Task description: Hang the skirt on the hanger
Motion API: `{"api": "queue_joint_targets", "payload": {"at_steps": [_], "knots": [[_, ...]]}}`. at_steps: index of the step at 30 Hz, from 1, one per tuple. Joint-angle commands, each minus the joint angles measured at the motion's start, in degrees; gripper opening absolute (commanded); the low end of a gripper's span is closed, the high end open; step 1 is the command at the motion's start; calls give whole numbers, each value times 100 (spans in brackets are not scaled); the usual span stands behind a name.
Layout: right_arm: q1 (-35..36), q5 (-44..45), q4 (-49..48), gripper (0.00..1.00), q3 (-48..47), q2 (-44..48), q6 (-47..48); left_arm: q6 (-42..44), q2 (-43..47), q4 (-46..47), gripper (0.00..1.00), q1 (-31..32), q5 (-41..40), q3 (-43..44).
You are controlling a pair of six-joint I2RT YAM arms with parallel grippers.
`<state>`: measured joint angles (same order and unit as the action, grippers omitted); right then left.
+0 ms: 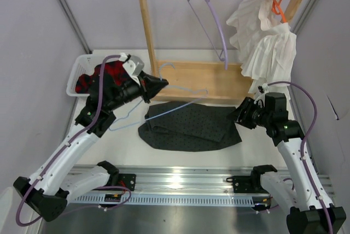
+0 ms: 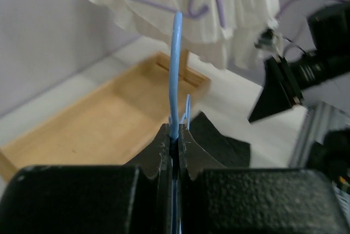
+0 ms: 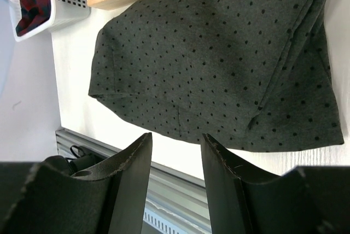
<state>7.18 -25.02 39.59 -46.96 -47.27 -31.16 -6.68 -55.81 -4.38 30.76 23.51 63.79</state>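
The skirt (image 3: 219, 64) is found lying flat at the middle of the tabletop, between the wooden rack's base tray (image 1: 191, 78) and the near edge, with some folds at its right end. The hanger (image 2: 176, 70) is held above the skirt's left part by the left gripper (image 2: 175, 135), whose jaws are clamped on the thin blue wire. The right gripper (image 3: 176, 138) is positioned at the skirt's right end, toward the right edge, with its jaws apart and nothing between them. A white basket (image 1: 76, 75) holding a plaid garment (image 1: 87, 81) is noted at the far left corner.
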Motion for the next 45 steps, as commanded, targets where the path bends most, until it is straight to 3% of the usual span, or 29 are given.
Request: {"api": "queue_joint_targets", "payload": {"at_steps": [1,5,9,16,28,35,45], "knots": [[29,-12,215,47,-270,130,207,-878,114,612,0,122,945,-621],[90,-30,312,46,-270,218,163,-1291,-139,1526,0,474,1155,-1489],[213,75,452,46,-296,314,136,-1521,-701,2317,0,947,1174,-1712],[477,330,664,45,-156,455,40,-1881,-1651,3346,0,1090,1279,-1923],[1136,770,225,45,784,517,-417,-2127,-2794,4094,0,1090,1314,-2037],[1637,1113,-592,45,1426,166,-672,-2101,-3049,4402,0,1090,1148,-2257],[1875,1271,-1725,53,2059,-169,-777,-2039,-3313,4604,0,1090,1042,-2406]]}}
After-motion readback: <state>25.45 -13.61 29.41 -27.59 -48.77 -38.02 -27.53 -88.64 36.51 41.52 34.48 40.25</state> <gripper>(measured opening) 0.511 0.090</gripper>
